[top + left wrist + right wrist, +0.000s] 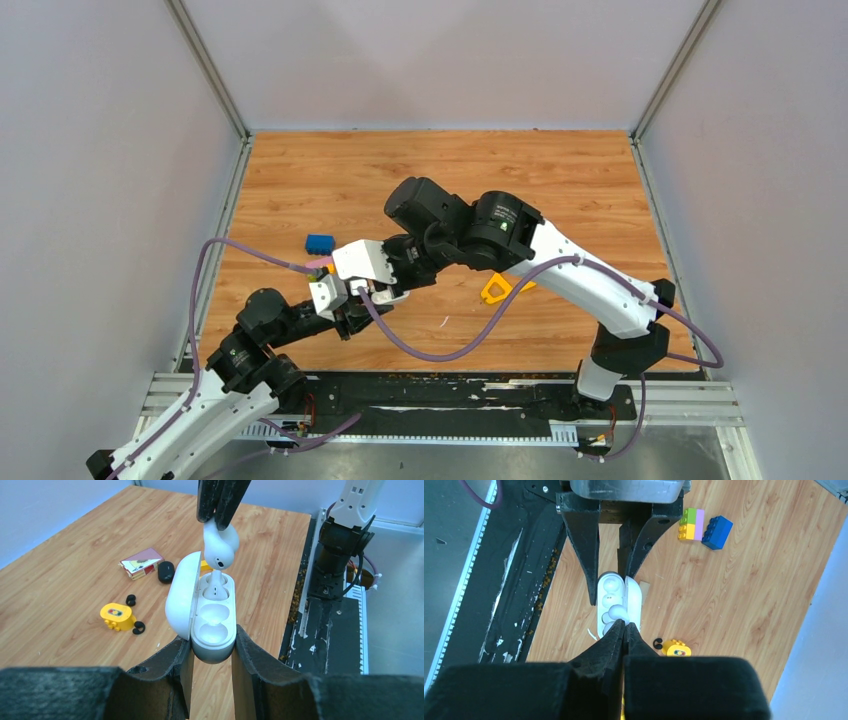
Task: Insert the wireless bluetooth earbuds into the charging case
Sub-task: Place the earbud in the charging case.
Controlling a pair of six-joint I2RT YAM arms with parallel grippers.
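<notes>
Clamped in the left end effector point(211, 642): an open white plastic charging case point(214, 622). Pinched in the closed right end effector point(220, 515), above it: a rounded white plastic earbud point(220, 547), stem at the far socket. Left-wrist view: two tiny black plastic buds point(131, 600) on the wooden table point(60, 570), left of that end effector.

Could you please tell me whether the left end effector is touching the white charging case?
Touching. The left wrist view shows the left end effector with both fingers pressed against the sides of the charging case.
</notes>
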